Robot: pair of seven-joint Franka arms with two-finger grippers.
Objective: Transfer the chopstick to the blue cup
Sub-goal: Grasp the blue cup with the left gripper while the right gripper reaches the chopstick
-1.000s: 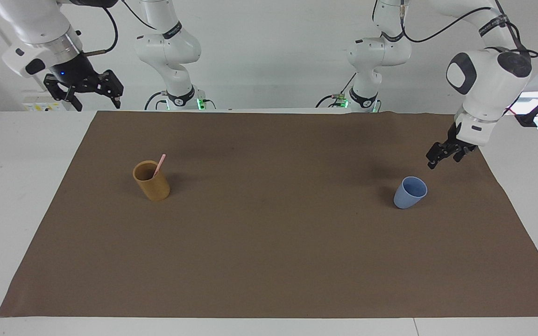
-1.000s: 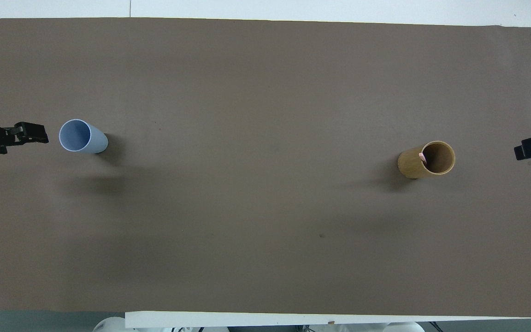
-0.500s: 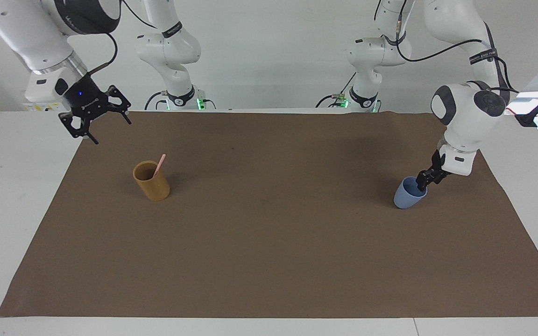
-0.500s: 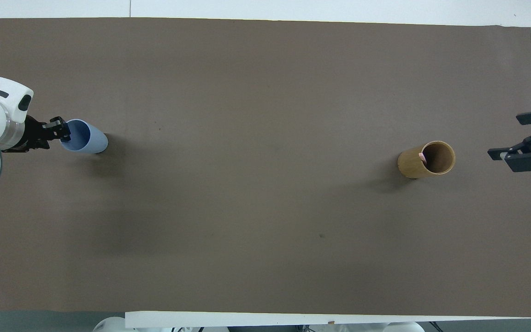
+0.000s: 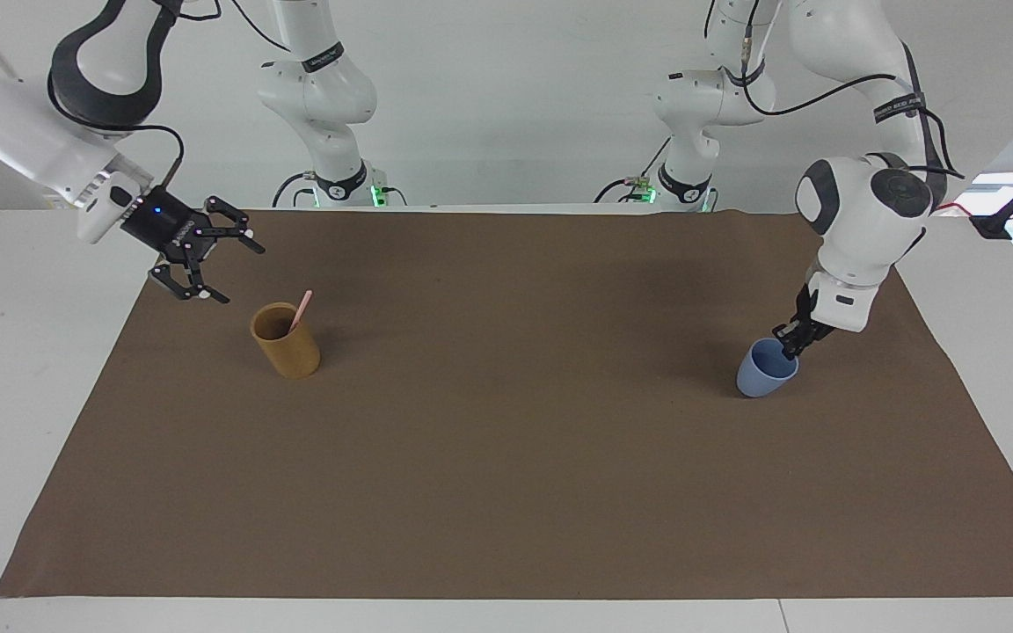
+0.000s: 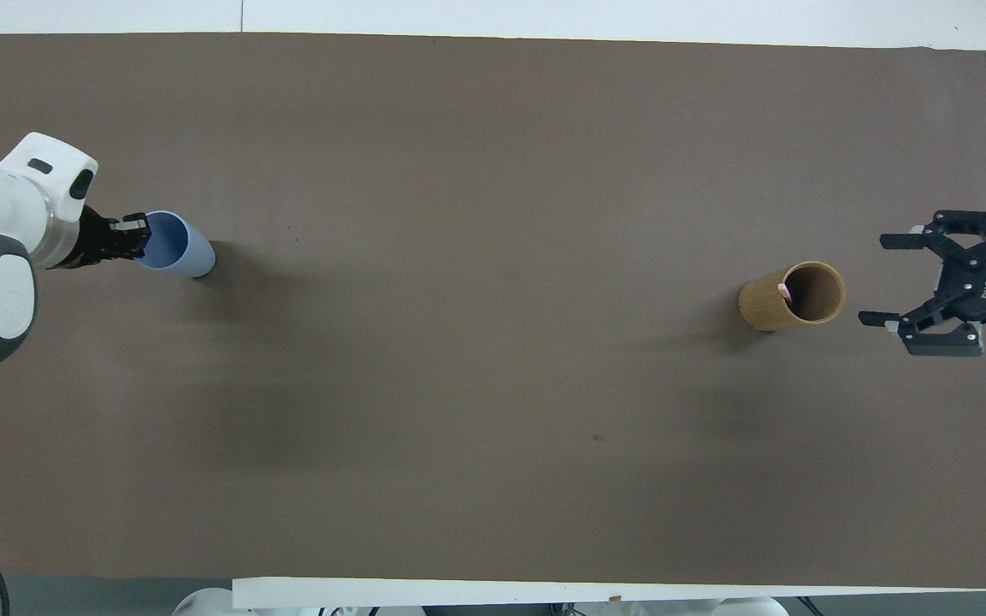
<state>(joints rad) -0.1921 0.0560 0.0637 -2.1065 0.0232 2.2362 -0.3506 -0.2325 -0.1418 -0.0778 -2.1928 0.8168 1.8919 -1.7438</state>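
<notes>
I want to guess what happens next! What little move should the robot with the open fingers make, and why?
Probably the right gripper should slide over the top of the tan cup and line up with the pink chopstick. Its fingers are open and it hangs beside that cup, touching nothing, while the chopstick pokes out of the rim. The left gripper is shut on the blue cup rim.

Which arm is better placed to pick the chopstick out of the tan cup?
Right. The right gripper hangs open beside the tan cup holding the chopstick. The left gripper is shut on the blue cup rim at the table's other end.
</notes>
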